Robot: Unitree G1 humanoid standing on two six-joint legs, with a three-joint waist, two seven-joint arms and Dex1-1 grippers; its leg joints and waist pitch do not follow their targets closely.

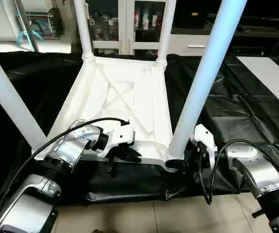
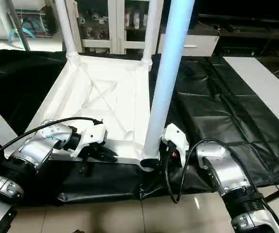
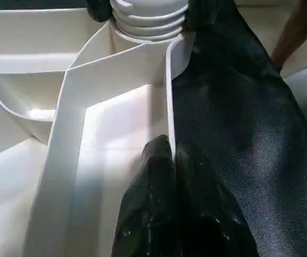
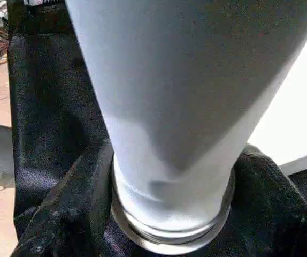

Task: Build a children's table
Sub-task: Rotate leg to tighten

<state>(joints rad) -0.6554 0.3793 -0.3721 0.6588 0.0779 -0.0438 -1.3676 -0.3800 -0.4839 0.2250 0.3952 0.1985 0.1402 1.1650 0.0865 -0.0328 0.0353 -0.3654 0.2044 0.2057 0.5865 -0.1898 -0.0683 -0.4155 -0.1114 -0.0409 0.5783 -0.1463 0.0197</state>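
Left gripper [image 1: 127,154] fingers clamp white plastic tabletop [image 1: 125,97] rim at 6 o'clock | right gripper [image 4: 164,214] fingers grip long white tapered leg [image 1: 205,77] base | step: seating the leg; next: press home.

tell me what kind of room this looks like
Likely an indoor lab or showroom, not a home: a black-draped work table on a tiled floor, with a glass-fronted cabinet of small items behind.

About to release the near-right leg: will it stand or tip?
Likely stands: the leg sits upright in its corner socket. It is long and tapered, so a sideways nudge could lever it. Right gripper grips its base; ease off slowly.
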